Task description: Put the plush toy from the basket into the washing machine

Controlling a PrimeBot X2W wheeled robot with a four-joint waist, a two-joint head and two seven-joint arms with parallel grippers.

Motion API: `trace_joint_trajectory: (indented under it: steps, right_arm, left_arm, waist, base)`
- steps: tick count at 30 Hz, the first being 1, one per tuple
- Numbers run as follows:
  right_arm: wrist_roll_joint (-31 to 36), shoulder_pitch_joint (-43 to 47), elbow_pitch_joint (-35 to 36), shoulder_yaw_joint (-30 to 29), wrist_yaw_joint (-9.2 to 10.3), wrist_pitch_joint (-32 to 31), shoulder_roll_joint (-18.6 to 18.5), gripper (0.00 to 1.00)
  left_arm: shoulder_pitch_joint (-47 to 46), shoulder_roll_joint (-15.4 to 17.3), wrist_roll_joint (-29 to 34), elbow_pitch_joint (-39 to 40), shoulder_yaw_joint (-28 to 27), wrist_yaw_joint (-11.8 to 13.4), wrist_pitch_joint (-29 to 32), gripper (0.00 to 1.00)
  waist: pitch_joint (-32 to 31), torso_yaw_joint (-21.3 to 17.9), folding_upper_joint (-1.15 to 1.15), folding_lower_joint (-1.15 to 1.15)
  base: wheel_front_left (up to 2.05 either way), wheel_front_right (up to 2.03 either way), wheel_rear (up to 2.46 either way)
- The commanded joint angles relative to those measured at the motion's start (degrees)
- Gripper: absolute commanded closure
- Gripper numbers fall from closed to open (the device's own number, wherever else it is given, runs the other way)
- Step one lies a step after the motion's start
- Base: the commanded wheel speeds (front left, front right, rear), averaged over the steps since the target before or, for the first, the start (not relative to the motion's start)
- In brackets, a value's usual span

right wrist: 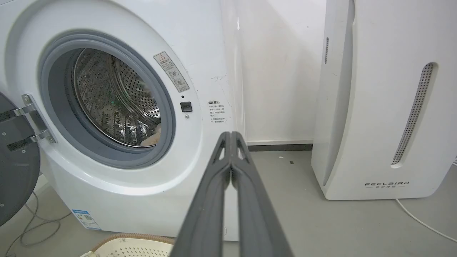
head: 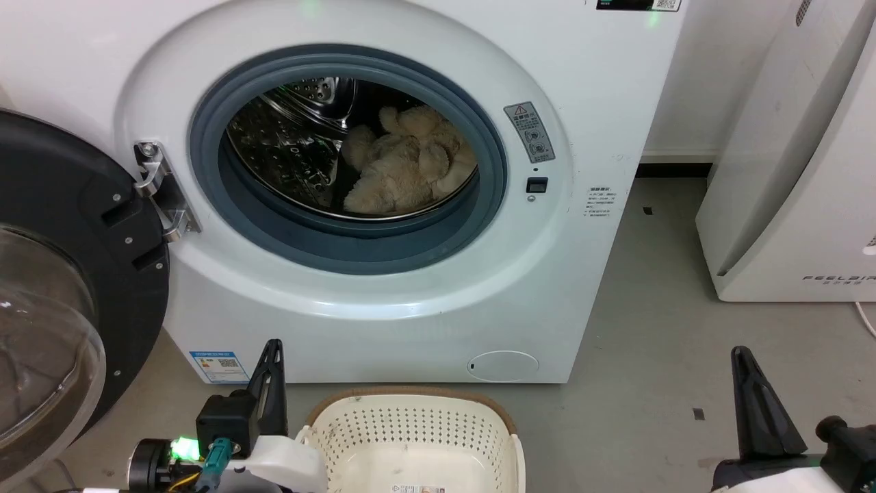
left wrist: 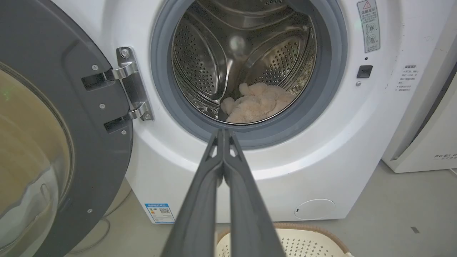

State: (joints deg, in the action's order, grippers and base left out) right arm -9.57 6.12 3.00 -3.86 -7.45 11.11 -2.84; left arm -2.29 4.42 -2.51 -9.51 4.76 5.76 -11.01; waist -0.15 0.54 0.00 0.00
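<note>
While the plush toy [head: 404, 168] lies inside the washing machine [head: 588, 103], low and to the right in the shiny perforated drum [head: 287, 147] behind the grey gasket [head: 383, 246], we hold both grippers outside the porthole. Our left gripper [left wrist: 224, 132] has its two dark fingers pressed together along their length, with nothing between them. In its wrist view the tips point at the lower edge of the gasket without touching it. Our right gripper [right wrist: 231, 134] is likewise closed tight on nothing, its tips aimed past the machine's right front edge toward the wall. From the head view we see the left gripper at the lower left, just beside the left end of the basket [head: 410, 428], and the right gripper at the lower right over the grey floor [head: 650, 329], well apart from the basket. The basket stands on that floor just in front of the machine, a sticker [head: 417, 489] on its bottom. The black-rimmed glass door [head: 68, 226] hangs open to the left on its metal hinge [head: 161, 192]. A white appliance [head: 787, 205] stands to the machine's right.
</note>
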Motion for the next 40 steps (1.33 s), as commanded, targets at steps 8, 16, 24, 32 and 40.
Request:
trace_joint_trajectory:
  steps: [8, 16, 24, 32, 40]
  right_arm:
    - [1.21, -1.39, -0.47, 0.47, 0.0, -1.27, -0.01, 1.0]
    - [2.01, -1.84, -0.71, 0.8, -0.01, -2.21, -0.01, 1.0]
    - [2.81, -2.3, -0.95, 1.12, -0.01, -3.15, -0.02, 1.0]
    - [3.51, -2.69, -1.16, 1.4, -0.01, -3.97, -0.02, 1.0]
    - [4.31, -3.14, -1.41, 1.73, -0.02, -4.92, -0.02, 1.0]
  left_arm:
    - [0.75, -0.23, 0.71, 1.29, -0.64, -0.81, 1.21, 1.0]
    - [0.9, -0.36, 0.88, 2.08, -1.03, -1.28, 2.15, 1.0]
    - [1.05, -0.48, 1.05, 2.86, -1.43, -1.76, 3.09, 1.0]
    - [1.18, -0.59, 1.2, 3.55, -1.77, -2.17, 3.91, 1.0]
    - [1.32, -0.72, 1.38, 4.34, -2.17, -2.64, 4.85, 1.0]
  waist:
    - [0.01, -0.05, 0.0, 0.0]
    - [0.03, -0.1, 0.0, 0.0]
    - [0.04, -0.14, 0.0, 0.0]
    - [0.05, -0.19, 0.0, 0.0]
    - [0.06, -0.23, 0.0, 0.0]
  base:
    - [0.0, 0.0, 0.0]
    - [0.0, 0.0, 0.0]
    - [0.0, 0.0, 0.0]
    - [0.0, 0.0, 0.0]
    - [0.0, 0.0, 0.0]
